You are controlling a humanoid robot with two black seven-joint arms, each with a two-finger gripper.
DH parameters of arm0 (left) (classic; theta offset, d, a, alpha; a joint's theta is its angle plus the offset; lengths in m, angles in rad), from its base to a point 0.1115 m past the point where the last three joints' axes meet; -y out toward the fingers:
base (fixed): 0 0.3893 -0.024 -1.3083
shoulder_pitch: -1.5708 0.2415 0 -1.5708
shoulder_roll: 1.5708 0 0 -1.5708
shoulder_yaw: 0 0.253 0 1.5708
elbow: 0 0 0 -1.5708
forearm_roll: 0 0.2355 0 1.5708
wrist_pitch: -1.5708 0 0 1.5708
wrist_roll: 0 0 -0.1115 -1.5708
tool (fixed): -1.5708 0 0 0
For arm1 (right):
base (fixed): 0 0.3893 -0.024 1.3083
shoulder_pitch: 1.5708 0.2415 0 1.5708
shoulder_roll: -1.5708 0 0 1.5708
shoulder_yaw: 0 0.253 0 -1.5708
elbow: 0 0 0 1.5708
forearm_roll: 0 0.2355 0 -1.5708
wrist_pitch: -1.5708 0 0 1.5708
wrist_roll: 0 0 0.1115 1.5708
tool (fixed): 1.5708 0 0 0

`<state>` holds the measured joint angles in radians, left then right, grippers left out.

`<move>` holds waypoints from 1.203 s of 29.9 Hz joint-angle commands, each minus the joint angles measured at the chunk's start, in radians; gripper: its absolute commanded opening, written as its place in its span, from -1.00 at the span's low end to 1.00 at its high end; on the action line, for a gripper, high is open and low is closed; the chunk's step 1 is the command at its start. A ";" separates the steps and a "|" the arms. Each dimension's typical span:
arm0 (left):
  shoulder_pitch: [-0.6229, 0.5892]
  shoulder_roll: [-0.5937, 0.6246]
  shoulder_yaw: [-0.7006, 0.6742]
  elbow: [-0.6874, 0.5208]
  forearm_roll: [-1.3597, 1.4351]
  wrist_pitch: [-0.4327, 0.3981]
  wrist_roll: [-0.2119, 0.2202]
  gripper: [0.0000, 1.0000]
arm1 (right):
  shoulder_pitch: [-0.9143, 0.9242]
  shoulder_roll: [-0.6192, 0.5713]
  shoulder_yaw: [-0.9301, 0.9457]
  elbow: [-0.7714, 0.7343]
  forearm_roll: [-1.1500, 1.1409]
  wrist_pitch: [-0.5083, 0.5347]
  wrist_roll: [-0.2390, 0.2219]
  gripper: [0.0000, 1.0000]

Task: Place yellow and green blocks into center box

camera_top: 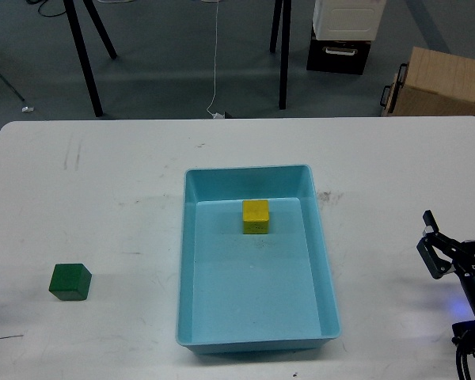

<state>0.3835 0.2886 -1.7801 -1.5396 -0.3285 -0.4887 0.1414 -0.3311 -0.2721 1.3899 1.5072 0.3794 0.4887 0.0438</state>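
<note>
Green block (70, 282): sat on the white table (127, 182), well left of the blue tray (326, 261) and still outside it.
Yellow block (255, 216): lay inside the tray, toward its far end.
Right gripper (459, 240): fingers spread apart, holding nothing, right of the tray (the far side from the green block).
Left gripper: out of view; state not determinable.
Room: bare tabletop lay around the green block; judged a left-arm reach.
</note>
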 commanded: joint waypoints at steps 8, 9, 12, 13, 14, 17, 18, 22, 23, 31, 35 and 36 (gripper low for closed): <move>-0.179 0.216 -0.280 0.144 -0.015 0.000 -0.026 1.00 | -0.006 -0.024 0.008 0.002 -0.004 0.000 -0.001 1.00; -0.187 0.278 -0.271 0.144 -0.012 0.000 -0.026 1.00 | -0.006 -0.021 0.008 0.002 -0.004 0.000 -0.001 1.00; -0.205 0.443 -0.201 0.142 0.003 0.000 -0.026 1.00 | -0.005 -0.018 0.006 0.001 -0.004 0.000 -0.001 1.00; -0.222 0.489 -0.181 0.141 0.018 0.000 -0.026 1.00 | -0.005 -0.019 0.005 0.001 -0.005 0.000 -0.001 1.00; -0.248 0.542 -0.159 0.138 0.046 0.000 -0.026 1.00 | -0.003 -0.019 0.004 0.001 -0.005 0.000 -0.001 1.00; -0.339 0.677 -0.086 0.124 0.167 0.000 -0.026 1.00 | -0.003 -0.019 0.004 0.002 -0.011 0.000 -0.002 1.00; -0.377 0.722 -0.053 0.116 0.221 0.000 -0.020 1.00 | -0.003 -0.019 0.004 0.002 -0.014 0.000 -0.004 1.00; -0.562 0.843 0.137 0.087 0.446 0.000 -0.028 1.00 | -0.003 -0.021 0.001 0.002 -0.016 0.000 -0.005 1.00; -0.627 0.848 0.196 0.081 0.497 0.000 -0.028 1.00 | -0.003 -0.022 0.001 0.004 -0.016 0.000 -0.005 1.00; -1.295 0.795 1.006 0.084 0.784 0.000 -0.025 1.00 | -0.003 -0.021 0.001 0.002 -0.016 0.000 -0.005 1.00; -1.529 0.756 1.408 0.034 1.053 0.000 -0.013 1.00 | -0.003 -0.024 0.004 0.002 -0.016 0.000 -0.005 1.00; -1.545 0.759 1.476 -0.005 1.153 0.000 -0.013 1.00 | -0.003 -0.027 0.006 0.002 -0.016 0.000 -0.005 1.00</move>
<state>-1.0539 1.0544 -0.5591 -1.4742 0.5829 -0.4889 0.1256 -0.3344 -0.2932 1.3914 1.5096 0.3634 0.4887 0.0382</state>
